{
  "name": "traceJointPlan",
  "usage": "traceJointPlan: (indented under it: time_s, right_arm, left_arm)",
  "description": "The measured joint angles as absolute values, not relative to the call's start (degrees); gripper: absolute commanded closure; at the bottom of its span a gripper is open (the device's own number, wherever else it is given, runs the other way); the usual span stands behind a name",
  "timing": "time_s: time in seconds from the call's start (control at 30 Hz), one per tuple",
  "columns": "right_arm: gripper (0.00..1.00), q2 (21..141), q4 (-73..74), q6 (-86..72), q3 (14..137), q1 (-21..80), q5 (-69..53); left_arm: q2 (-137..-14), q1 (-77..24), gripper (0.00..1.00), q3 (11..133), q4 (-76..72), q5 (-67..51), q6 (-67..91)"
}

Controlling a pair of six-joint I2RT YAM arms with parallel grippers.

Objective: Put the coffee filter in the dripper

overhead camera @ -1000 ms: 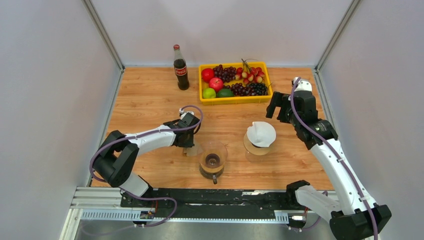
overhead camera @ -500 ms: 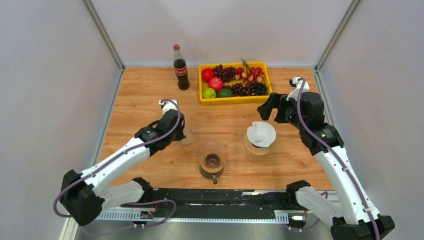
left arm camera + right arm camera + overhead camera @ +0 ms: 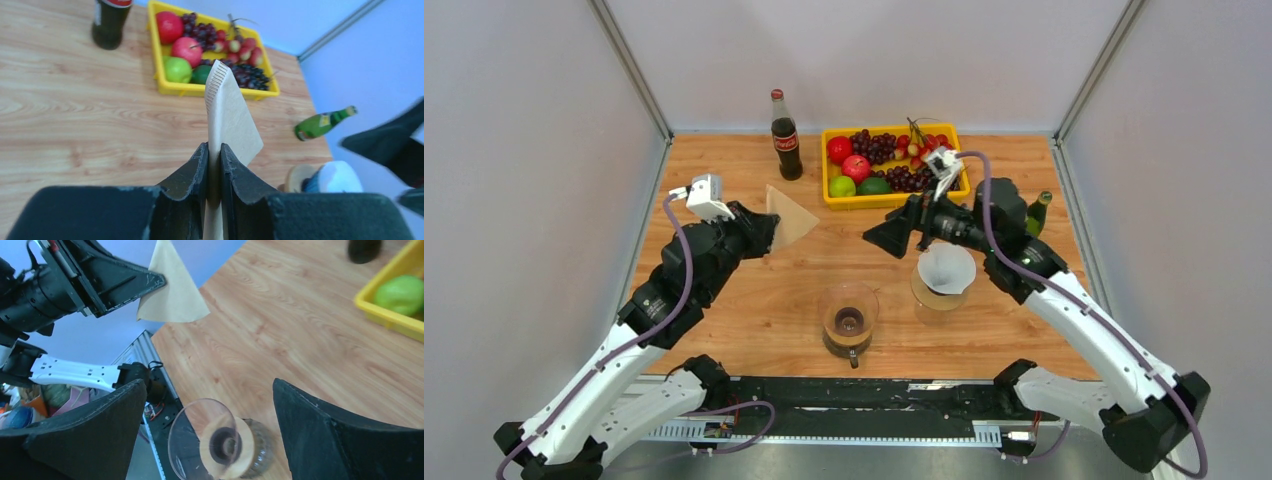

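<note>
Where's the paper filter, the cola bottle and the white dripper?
paper filter [image 3: 229,114], left wrist view, its flat middle.
cola bottle [image 3: 785,140], top view, its red label.
white dripper [image 3: 946,268], top view, its cone wall.

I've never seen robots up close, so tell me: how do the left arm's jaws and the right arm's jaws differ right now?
The left gripper has its jaws pinched on a tan coffee filter; the right gripper has its jaws spread wide, holding nothing. The left one hangs over the left side of the table; the right one hangs near the white dripper. Both are black and face each other.
</note>
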State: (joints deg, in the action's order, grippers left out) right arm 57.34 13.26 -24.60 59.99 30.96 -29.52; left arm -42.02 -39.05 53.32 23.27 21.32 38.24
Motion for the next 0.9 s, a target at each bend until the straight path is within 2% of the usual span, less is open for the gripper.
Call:
traceJointPlan:
  time_s: [0.13, 0.33, 0.6, 0.9]
  right_arm:
    - [0.07, 63.81, 7.88, -26.37, 60.14, 38.92, -27.40]
    - [0.17, 70.59, 0.67, -30.33, 60.27, 43.75, -24.32]
    - [0.39, 73.17, -6.72, -34.33, 60.49, 46.00, -22.57]
    - [0.72, 75.24, -9.72, -36.77, 62.54, 48.01, -23.29]
  left_arm:
    - [-41.34, -39.05, 0.79, 53.32, 19.20, 17.12, 38.52]
    - [-41.58, -39.03, 0.79, 53.15, 15.33, 13.26, 39.38]
    - [-41.85, -39.05, 0.79, 52.16, 12.32, 10.94, 40.45]
    - [-42.87, -39.05, 0.78, 51.24, 11.09, 10.79, 41.25]
